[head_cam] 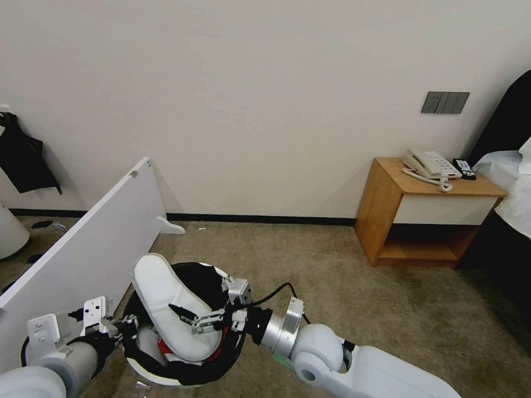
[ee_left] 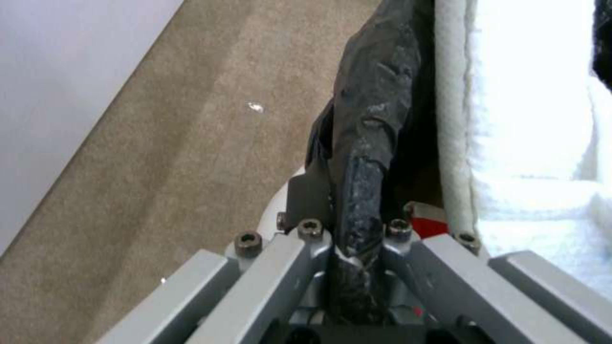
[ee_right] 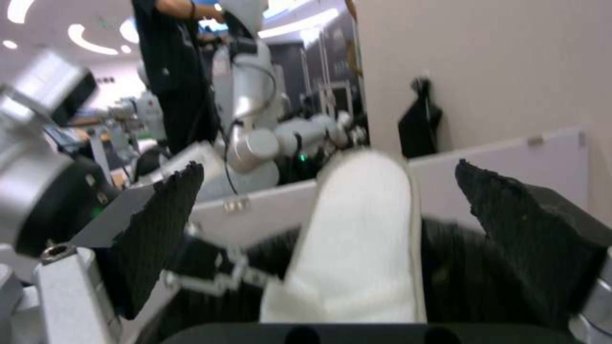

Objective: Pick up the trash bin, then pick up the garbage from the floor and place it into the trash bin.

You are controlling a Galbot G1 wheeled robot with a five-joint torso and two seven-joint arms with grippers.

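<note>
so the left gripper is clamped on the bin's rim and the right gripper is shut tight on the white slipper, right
Not quite. The left gripper does clamp the trash bin by its bagged rim, but the right gripper is open: the right wrist view shows its jaws spread wide, apart from the white slipper standing in the bin.

Beige carpet [head_cam: 310, 265]: wooden nightstand [head_cam: 426, 213] (against wall), white panel [head_cam: 83, 249], small white scrap [ee_left: 256, 107], possibly tissue.

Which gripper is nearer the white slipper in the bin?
Right. The right gripper is open directly over the white slipper, fingers on either side. The left gripper is shut on the trash bin rim, beside the slipper.
</note>
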